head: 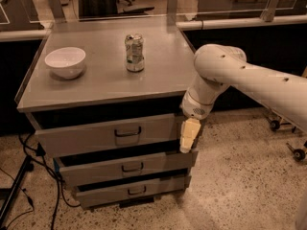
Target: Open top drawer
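Item: gripper (188, 136), pale and tapered, hanging tip-down from the wrist of the white arm (249, 80). Only one narrow face shows, so whether it is released or clenched cannot be told, though it grasps nothing visible. It overlaps the right end of the top drawer (86, 140); contact with the panel cannot be told, and that end of the panel is covered. The arm runs off toward 3 o'clock and is cut by the picture's edge. The top drawer sits just under the cabinet top (96, 87), with its front facing 6 o'clock. Its long axis lies 9 to 3 and rises slightly to the right. Its dark loop handle (127, 132) lies level at 9 o'clock from the gripper. The tray is hidden: only a dark slot shows above the panel. Two narrower drawers (96, 170) lie below, at about 7 o'clock. On the cabinet top stand a can (134, 52) at 11 o'clock and a white bowl (65, 61) at 10 o'clock, well apart. Cables (29, 171) trail at far left and are partly cut off. Castors (274, 124) show at right; what they carry is unseen.
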### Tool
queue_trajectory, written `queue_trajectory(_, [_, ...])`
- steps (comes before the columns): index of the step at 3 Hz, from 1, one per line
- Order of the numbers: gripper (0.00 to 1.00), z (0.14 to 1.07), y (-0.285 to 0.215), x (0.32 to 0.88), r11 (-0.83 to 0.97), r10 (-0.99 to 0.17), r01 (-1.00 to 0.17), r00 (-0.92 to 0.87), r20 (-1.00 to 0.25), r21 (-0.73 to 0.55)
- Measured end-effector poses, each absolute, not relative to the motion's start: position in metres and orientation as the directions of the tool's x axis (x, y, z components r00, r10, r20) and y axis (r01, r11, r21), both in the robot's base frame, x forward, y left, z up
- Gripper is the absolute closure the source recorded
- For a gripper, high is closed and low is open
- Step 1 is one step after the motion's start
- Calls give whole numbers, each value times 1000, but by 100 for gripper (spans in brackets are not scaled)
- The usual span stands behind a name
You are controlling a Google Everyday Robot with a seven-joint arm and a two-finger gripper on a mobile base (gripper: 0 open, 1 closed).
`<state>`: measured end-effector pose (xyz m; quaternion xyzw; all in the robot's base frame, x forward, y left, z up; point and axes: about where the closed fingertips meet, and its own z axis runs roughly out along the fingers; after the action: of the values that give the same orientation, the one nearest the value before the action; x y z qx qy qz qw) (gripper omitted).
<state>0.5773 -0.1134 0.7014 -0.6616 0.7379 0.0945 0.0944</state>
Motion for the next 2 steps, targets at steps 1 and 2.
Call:
queue_trajectory(1, [0,684,-109,580,97,-960,-995,-101,-262,31])
queue_trajectory(2, [0,677,-105,581,84,-960,-996,-90,-264,32])
